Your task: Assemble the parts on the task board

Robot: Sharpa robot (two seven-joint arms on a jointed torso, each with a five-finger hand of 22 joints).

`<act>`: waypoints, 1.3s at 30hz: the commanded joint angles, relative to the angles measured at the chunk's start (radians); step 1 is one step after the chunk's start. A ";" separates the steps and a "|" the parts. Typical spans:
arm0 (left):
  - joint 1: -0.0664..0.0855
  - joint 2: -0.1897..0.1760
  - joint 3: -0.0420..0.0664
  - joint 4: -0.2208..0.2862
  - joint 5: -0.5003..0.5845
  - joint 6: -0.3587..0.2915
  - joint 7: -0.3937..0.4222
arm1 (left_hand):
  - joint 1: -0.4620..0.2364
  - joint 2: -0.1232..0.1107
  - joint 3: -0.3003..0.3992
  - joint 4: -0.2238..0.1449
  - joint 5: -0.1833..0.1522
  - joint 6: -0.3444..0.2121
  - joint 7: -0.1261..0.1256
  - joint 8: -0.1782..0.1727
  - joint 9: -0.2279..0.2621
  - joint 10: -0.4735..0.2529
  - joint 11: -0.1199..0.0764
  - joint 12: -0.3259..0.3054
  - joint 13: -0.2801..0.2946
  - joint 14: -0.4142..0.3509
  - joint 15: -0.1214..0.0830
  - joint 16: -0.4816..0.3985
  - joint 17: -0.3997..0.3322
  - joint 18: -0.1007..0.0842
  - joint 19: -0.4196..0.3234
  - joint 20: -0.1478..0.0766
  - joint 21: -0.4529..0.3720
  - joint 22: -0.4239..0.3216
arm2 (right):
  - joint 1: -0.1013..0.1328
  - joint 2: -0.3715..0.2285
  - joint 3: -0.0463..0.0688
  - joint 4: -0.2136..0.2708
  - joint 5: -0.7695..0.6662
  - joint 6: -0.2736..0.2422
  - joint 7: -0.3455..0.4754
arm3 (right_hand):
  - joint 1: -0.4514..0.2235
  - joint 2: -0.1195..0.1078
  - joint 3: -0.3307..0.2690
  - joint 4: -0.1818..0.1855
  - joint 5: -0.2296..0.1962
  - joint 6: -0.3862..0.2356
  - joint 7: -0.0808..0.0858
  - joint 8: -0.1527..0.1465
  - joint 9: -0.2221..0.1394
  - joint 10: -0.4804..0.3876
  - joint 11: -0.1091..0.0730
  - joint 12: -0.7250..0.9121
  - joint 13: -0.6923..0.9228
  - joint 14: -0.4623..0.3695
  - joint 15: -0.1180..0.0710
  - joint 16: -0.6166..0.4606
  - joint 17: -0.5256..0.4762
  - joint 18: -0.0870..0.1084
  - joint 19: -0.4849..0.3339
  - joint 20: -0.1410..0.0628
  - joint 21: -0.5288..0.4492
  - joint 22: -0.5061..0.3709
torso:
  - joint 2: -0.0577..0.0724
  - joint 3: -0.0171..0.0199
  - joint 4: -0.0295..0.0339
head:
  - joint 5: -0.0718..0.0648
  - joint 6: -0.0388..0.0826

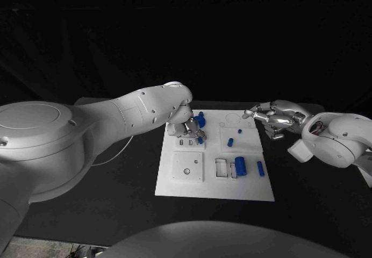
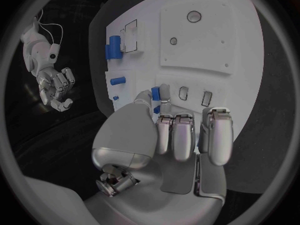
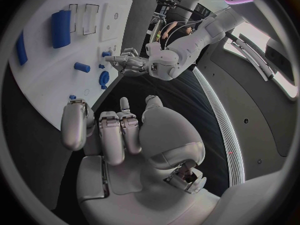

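The white task board (image 1: 174, 185) lies in the middle of the black table. My left hand (image 1: 184, 129) hovers over its far left corner, and its thumb and a finger pinch a small blue part (image 2: 155, 93) low against the board. A round blue part (image 1: 200, 120) stands just beyond that hand. My right hand (image 1: 273, 119) hangs off the board's far right corner, fingers loosely bent with nothing in them. On the board lie a short blue cylinder (image 1: 230, 142), a thick blue cylinder (image 1: 241, 165) and a narrow blue piece (image 1: 260, 168).
A raised square plate (image 1: 187, 165) with a round hole sits on the board's near left. Rectangular slots (image 1: 221, 167) lie beside the thick cylinder. A thin cable (image 1: 116, 153) runs over the table to the left of the board.
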 commanded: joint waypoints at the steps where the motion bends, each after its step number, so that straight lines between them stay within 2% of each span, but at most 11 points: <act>1: -0.001 0.001 0.000 0.004 -0.008 -0.017 -0.166 | 0.017 0.001 0.019 -0.003 0.013 0.002 -0.005 -0.003 0.012 0.105 -0.007 0.002 0.260 0.103 -0.010 0.002 0.263 -0.007 0.085 -0.009 -0.002 0.230 | -0.001 0.000 0.000 0.000 0.002 0.020 0.003 | -0.004 0.002 0.004 0.002 -0.003 0.007 0.002 0.004 0.001 0.107 -0.003 -0.004 0.089 0.103 0.005 0.003 0.263 0.016 -0.007 0.000 -0.007 0.172 | 0.000 -0.0003 0.0002 | -0.002 0.000; 4: -0.001 -0.002 0.001 0.012 -0.011 -0.026 -0.163 | 0.024 -0.006 0.046 -0.002 0.032 0.005 -0.008 0.002 0.033 0.105 -0.009 0.002 0.260 0.103 -0.011 0.002 0.263 -0.007 0.086 -0.011 -0.002 0.231 | -0.001 -0.001 0.000 0.000 0.002 0.019 0.002 | -0.002 0.001 0.006 0.000 0.001 0.008 0.002 0.004 0.001 0.107 -0.003 -0.004 0.089 0.103 0.005 0.003 0.263 0.016 -0.008 0.001 -0.009 0.171 | -0.001 -0.0006 0.0003 | -0.002 0.000; 7: -0.001 -0.009 0.001 0.027 -0.020 -0.036 -0.160 | 0.027 -0.012 0.059 -0.003 0.038 0.008 -0.010 0.005 0.044 0.105 -0.011 0.002 0.260 0.103 -0.013 0.002 0.263 -0.007 0.086 -0.012 -0.002 0.232 | -0.002 -0.002 0.000 0.000 0.002 0.019 0.001 | -0.001 0.000 0.007 0.000 0.002 0.009 0.002 0.004 0.001 0.107 -0.003 -0.004 0.089 0.103 0.005 0.003 0.263 0.017 -0.009 0.001 -0.010 0.171 | -0.001 -0.0005 0.0008 | -0.001 0.000; 13: 0.007 -0.046 0.005 0.106 -0.079 -0.049 -0.159 | 0.027 -0.017 0.069 -0.001 0.039 0.010 -0.011 0.009 0.054 0.105 -0.012 0.002 0.260 0.103 -0.014 0.002 0.263 -0.006 0.085 -0.012 -0.003 0.229 | -0.002 -0.003 0.000 -0.003 0.002 0.018 0.001 | 0.001 0.000 0.008 -0.001 0.003 0.009 0.002 0.004 0.001 0.107 -0.003 -0.004 0.089 0.103 0.005 0.003 0.263 0.017 -0.010 0.001 -0.011 0.171 | -0.002 0.0003 0.0014 | 0.000 0.000; 19: 0.039 -0.112 0.006 0.221 -0.137 -0.057 -0.161 | 0.029 -0.022 0.080 0.000 0.040 0.010 -0.012 0.012 0.064 0.105 -0.013 0.002 0.260 0.103 -0.015 0.002 0.263 -0.006 0.084 -0.013 -0.004 0.229 | -0.004 -0.003 -0.001 -0.006 0.002 0.021 -0.002 | 0.005 -0.002 0.011 -0.001 0.006 0.009 0.002 0.004 0.000 0.107 -0.003 -0.004 0.089 0.103 0.005 0.003 0.263 0.019 -0.016 0.001 -0.017 0.169 | -0.002 0.0006 0.0018 | 0.002 0.000; 23: 0.065 -0.157 0.003 0.288 -0.196 -0.057 -0.163 | 0.032 -0.024 0.087 -0.001 0.040 0.011 -0.013 0.013 0.069 0.105 -0.014 0.002 0.260 0.103 -0.016 0.002 0.263 -0.006 0.085 -0.014 -0.004 0.229 | -0.005 -0.004 -0.001 -0.008 -0.001 0.020 -0.003 | 0.010 -0.006 0.014 -0.001 0.007 0.002 0.003 0.001 -0.001 0.107 -0.003 -0.004 0.089 0.103 0.006 0.003 0.263 0.019 -0.018 0.002 -0.018 0.168 | -0.003 0.0002 0.0021 | 0.004 0.000; 27: 0.078 -0.194 -0.002 0.330 -0.257 -0.049 -0.167 | 0.033 -0.028 0.098 0.000 0.036 0.011 -0.014 0.015 0.076 0.105 -0.015 0.002 0.260 0.103 -0.017 0.002 0.263 -0.006 0.084 -0.015 -0.005 0.228 | -0.007 -0.004 -0.001 -0.009 -0.006 0.020 -0.004 | 0.011 -0.007 0.016 -0.001 0.007 -0.001 0.003 0.000 -0.002 0.107 -0.002 -0.004 0.089 0.103 0.006 0.003 0.263 0.020 -0.020 0.002 -0.020 0.167 | -0.002 0.0001 0.0020 | 0.007 0.000; 32: 0.083 -0.230 -0.005 0.361 -0.290 -0.048 -0.169 | 0.031 -0.030 0.105 0.004 0.031 0.011 -0.014 0.015 0.082 0.105 -0.015 0.002 0.260 0.103 -0.017 0.002 0.263 -0.006 0.084 -0.015 -0.005 0.228 | -0.009 -0.005 -0.002 -0.009 -0.010 0.022 -0.008 | 0.014 -0.008 0.018 -0.001 0.008 -0.004 0.003 -0.001 -0.002 0.107 -0.002 -0.004 0.089 0.103 0.006 0.003 0.263 0.020 -0.023 0.002 -0.024 0.166 | -0.001 -0.0004 0.0031 | 0.012 0.000; 39: 0.083 -0.234 -0.007 0.358 -0.303 -0.062 -0.169 | 0.028 -0.035 0.114 0.009 0.024 0.008 -0.013 0.015 0.088 0.105 -0.015 0.002 0.260 0.103 -0.017 0.002 0.263 -0.006 0.084 -0.016 -0.005 0.228 | -0.013 0.002 -0.002 -0.016 -0.011 0.023 -0.007 | 0.016 -0.009 0.020 -0.001 0.009 -0.006 0.003 -0.002 -0.003 0.107 -0.002 -0.005 0.089 0.103 0.006 0.003 0.263 0.021 -0.027 0.003 -0.027 0.165 | 0.001 -0.0008 0.0012 | 0.027 0.000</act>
